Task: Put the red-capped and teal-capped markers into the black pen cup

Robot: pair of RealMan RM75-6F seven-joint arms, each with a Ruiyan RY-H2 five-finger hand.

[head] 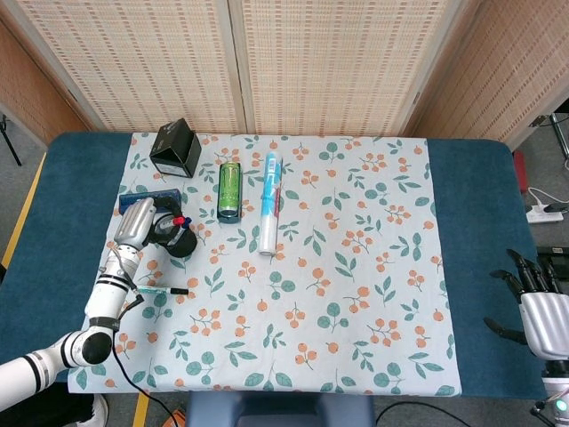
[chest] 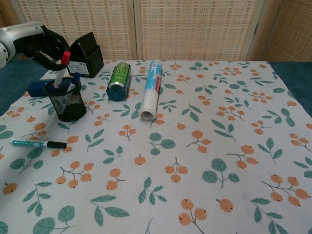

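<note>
While its fingers (chest: 46, 43) curl around the red-capped marker (chest: 60, 68), the left hand (chest: 41, 44) holds that marker upright with its lower end inside the black pen cup (chest: 66, 101), beside a blue-capped pen (chest: 73, 81) already standing there. Just in front of the cup, the teal-capped marker (chest: 37, 144) lies flat on the flowered tablecloth (chest: 195, 146). Behind the cup sit a blue box (head: 151, 201) and a black box (chest: 84, 56); a green can (chest: 117, 81) and a white tube (chest: 150, 89) lie to the side. Far off at the table's edge, the right hand (head: 538, 307) rests with fingers spread, holding nothing.
</note>
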